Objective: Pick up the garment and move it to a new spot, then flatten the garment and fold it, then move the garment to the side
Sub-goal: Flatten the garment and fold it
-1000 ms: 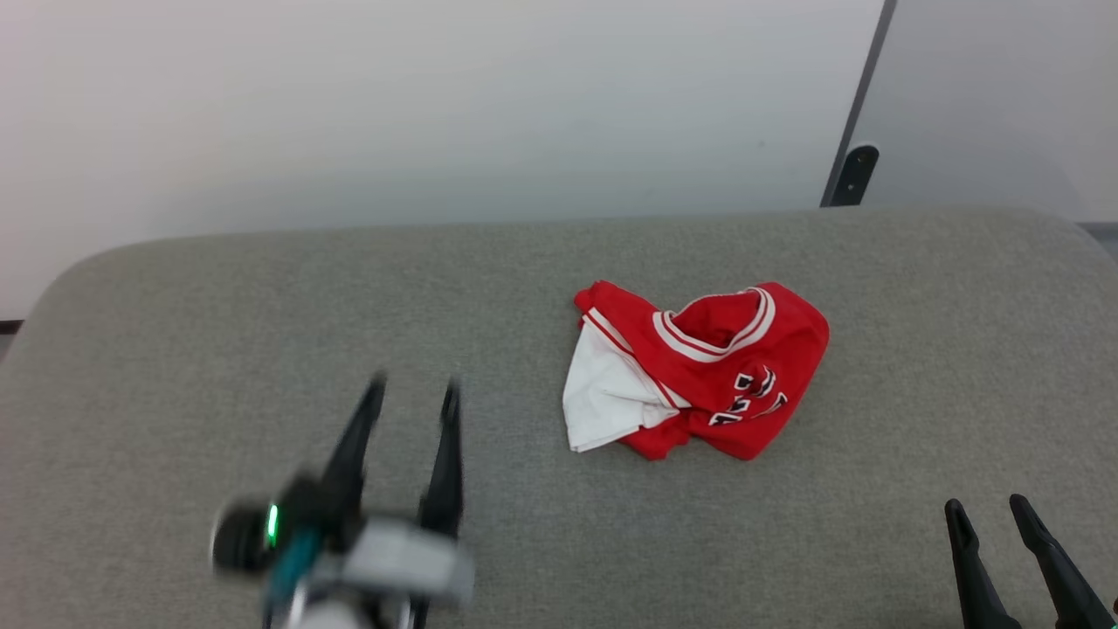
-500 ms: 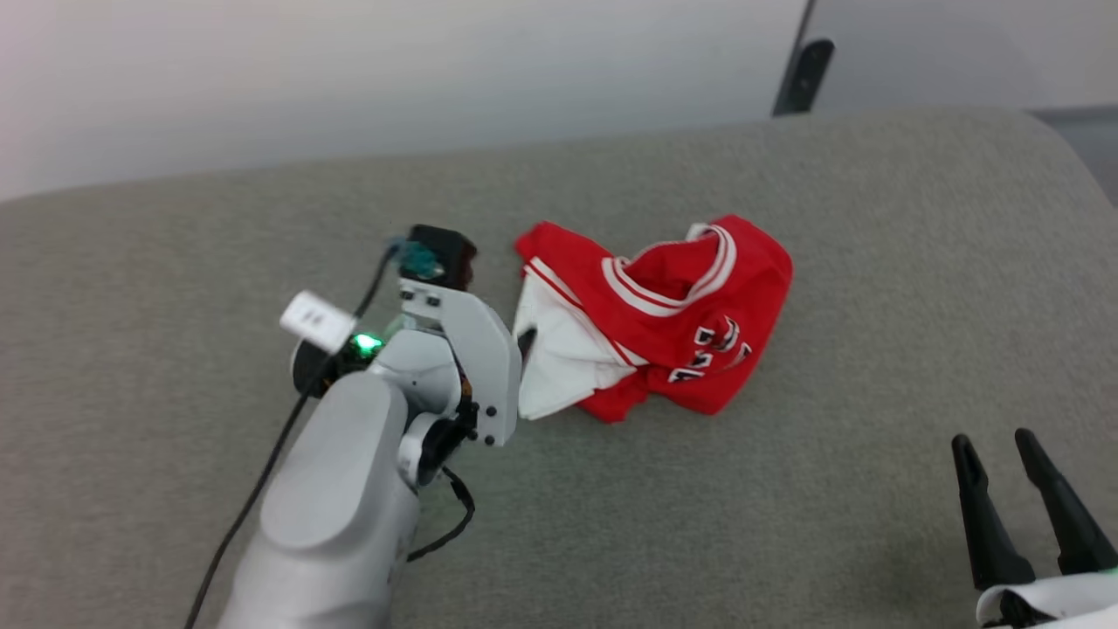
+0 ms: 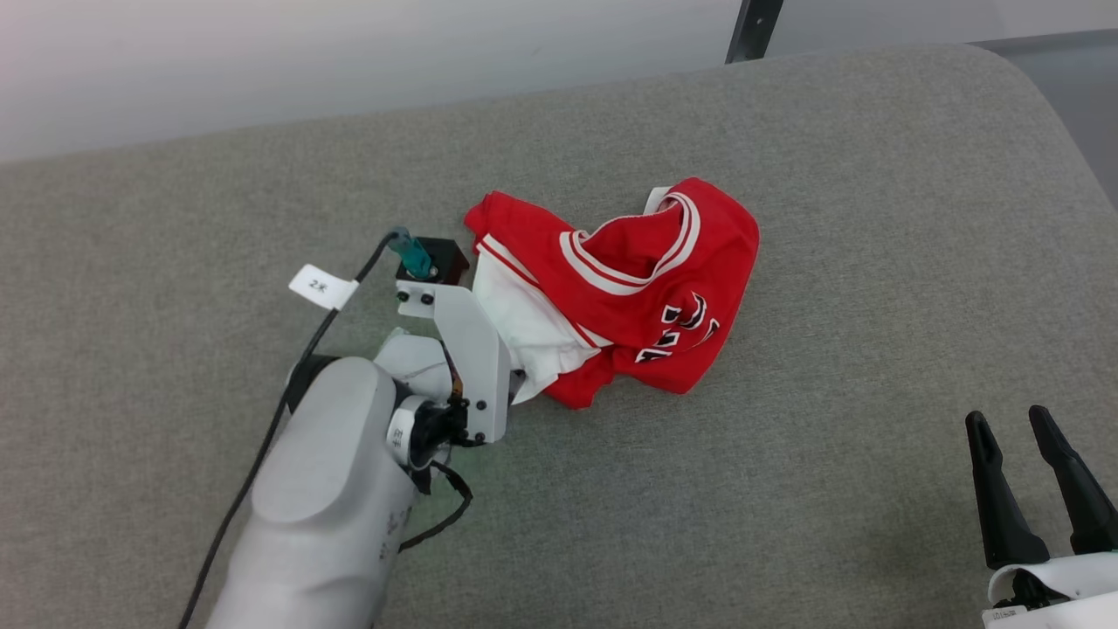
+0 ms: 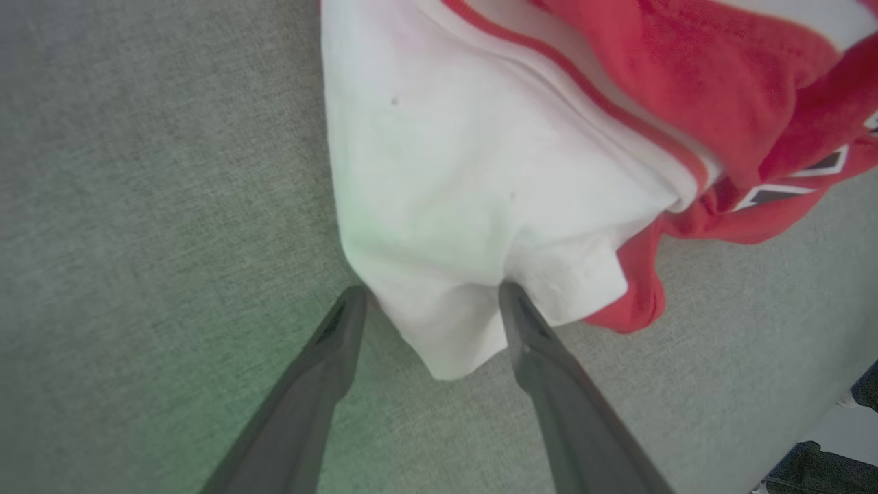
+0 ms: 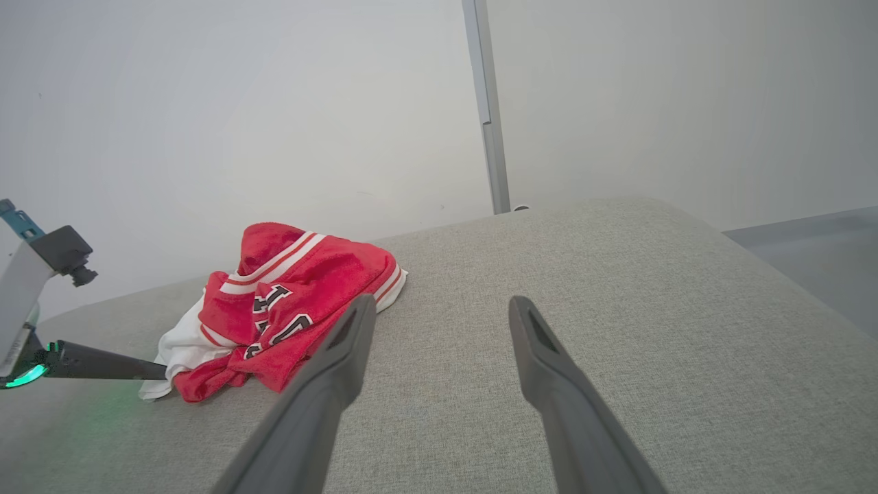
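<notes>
Item: garment [image 3: 629, 288], a crumpled red heap with a white panel, near the centre of the grey padded surface [image 3: 786, 489].
Left gripper [image 4: 431, 293]: at the heap's 8 o'clock edge; fingers spread wide, white corner lying between them, nothing clamped.
Right gripper [image 3: 1009, 417]: at 4 o'clock in the head view, well apart from the heap; fingers spread, empty.
Step in hand: first pick-up, grasp not yet made.
Next move calls for: closing on a deep bite of the white corner, then lifting; a thin bite may slip.
</notes>
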`<state>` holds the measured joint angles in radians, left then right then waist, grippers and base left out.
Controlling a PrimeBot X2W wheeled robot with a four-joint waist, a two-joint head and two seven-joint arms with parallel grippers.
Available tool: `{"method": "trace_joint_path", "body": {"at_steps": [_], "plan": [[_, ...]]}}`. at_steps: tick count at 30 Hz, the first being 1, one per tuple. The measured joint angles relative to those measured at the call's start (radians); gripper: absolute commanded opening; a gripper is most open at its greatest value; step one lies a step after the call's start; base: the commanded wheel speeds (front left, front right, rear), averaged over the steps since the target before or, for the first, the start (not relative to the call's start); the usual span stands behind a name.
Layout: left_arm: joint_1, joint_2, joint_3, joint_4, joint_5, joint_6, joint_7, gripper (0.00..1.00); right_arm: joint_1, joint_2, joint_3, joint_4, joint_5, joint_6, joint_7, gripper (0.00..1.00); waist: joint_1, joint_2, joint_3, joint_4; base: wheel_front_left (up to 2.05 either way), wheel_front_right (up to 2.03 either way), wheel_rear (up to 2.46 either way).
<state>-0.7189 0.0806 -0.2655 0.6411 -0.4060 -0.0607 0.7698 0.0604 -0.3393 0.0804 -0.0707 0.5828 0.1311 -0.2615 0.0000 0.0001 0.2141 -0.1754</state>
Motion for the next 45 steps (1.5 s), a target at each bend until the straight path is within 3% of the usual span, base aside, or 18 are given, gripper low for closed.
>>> {"method": "trace_joint_path", "body": {"at_steps": [2,3,4,5,11,17,28,32,45], "plan": [[0.002,-0.003,0.001,0.002,-0.009,-0.001,0.0,0.48,-0.001,-0.002,0.0,0.0,0.0,0.0,0.0,1.0,0.0,0.0,-0.001,0.002,0.0,0.0,0.0],[0.003,-0.004,0.0,0.004,-0.012,-0.001,-0.002,0.34,-0.002,-0.003,0.0,0.0,0.0,0.0,0.0,1.0,0.0,0.0,-0.001,0.003,0.0,0.0,0.0],[0.004,-0.004,0.0,0.004,-0.016,-0.002,-0.005,0.03,-0.002,-0.003,0.0,0.0,0.0,0.0,0.0,1.0,0.0,0.0,-0.002,0.004,0.0,0.0,0.0],[0.006,-0.004,0.0,0.004,-0.017,-0.003,-0.006,0.0,-0.003,-0.004,0.0,0.0,0.0,0.0,0.0,1.0,0.0,-0.0001,-0.004,0.005,0.0,0.0,0.0],[0.009,0.009,0.0,-0.016,-0.024,-0.01,-0.04,0.0,0.002,-0.002,-0.006,0.001,-0.009,0.0,0.0,1.0,0.0,0.0,-0.019,0.021,0.0,0.0,0.0],[-0.034,0.102,0.035,-0.089,-0.022,0.01,-0.001,0.0,0.013,0.004,-0.002,-0.003,-0.021,0.0,0.0,1.0,0.0,0.0,-0.032,0.042,0.0,0.0,0.0],[-0.063,0.264,0.091,-0.246,0.022,0.127,0.187,0.0,0.011,-0.021,-0.002,-0.017,0.002,0.0,0.0,1.0,0.0,0.0,0.014,0.043,0.0,0.0,0.0],[-0.006,0.267,0.107,-0.267,0.021,0.173,0.186,0.0,0.008,-0.03,-0.007,-0.017,0.014,0.0,0.0,1.0,0.0,0.0,0.035,0.036,0.0,0.0,0.0],[0.075,0.327,0.073,-0.238,0.125,0.255,0.15,0.0,-0.012,-0.059,-0.015,-0.023,0.024,0.0,0.0,1.0,0.0,0.0,0.063,0.031,0.0,0.0,0.0]]}}
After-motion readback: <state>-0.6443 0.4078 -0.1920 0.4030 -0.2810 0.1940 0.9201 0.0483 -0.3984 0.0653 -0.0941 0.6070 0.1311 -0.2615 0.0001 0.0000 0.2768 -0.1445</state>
